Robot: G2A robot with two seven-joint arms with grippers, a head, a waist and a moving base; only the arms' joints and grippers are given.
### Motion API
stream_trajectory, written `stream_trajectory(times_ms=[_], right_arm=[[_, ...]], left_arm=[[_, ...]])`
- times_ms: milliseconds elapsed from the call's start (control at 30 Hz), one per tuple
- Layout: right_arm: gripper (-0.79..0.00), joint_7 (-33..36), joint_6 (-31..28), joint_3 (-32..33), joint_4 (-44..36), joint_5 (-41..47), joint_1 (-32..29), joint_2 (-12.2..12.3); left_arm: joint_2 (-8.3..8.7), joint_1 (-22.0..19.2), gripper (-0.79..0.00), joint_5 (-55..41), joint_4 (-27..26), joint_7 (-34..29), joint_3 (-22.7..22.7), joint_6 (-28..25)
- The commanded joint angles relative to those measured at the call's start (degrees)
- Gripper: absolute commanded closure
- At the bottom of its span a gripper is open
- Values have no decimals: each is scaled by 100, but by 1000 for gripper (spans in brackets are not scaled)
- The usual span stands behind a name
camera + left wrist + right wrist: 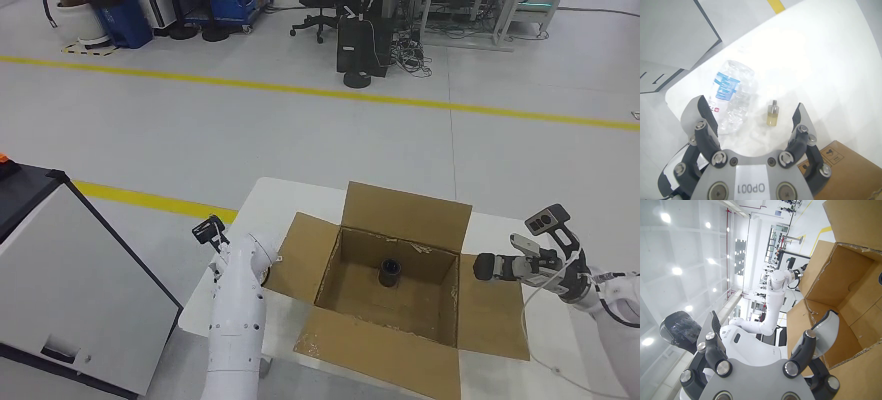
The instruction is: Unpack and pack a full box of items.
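Note:
An open cardboard box (340,245) stands mid-table with its flaps spread, and a black cylindrical item (389,271) sits on its floor. My left gripper (210,232) is beyond the box's left flap. The left wrist view shows this gripper (750,102) open over the white table, above a clear plastic water bottle (734,94) lying on its side and a small vial (773,116) of yellowish liquid. My right gripper (485,266) hovers at the box's right flap, pointing toward the box. In its own view the gripper (772,317) is open and empty beside the box wall (848,275).
A grey and white cabinet (60,280) stands close to the table's left edge (668,37). The bottle lies near the table's rounded corner (668,92). The box corner (848,166) sits close beside my left gripper. Bare table (819,66) stretches beyond the vial.

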Motion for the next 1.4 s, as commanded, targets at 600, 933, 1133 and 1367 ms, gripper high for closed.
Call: stream_trajectory(times_ms=[600, 933, 1133, 1367], right_arm=[[-785, 0, 0, 0, 0, 0, 0, 0], [-785, 0, 0, 0, 0, 0, 0, 0], [-785, 0, 0, 0, 0, 0, 0, 0], [-785, 0, 0, 0, 0, 0, 0, 0]], left_arm=[[204, 548, -785, -165, -1979, 975, 559, 976], [572, 1841, -785, 246, -3909, 696, 1117, 697], [612, 2051, -785, 866, -4343, 331, 995, 332], [662, 2403, -785, 1087, -5097, 146, 960, 147]])
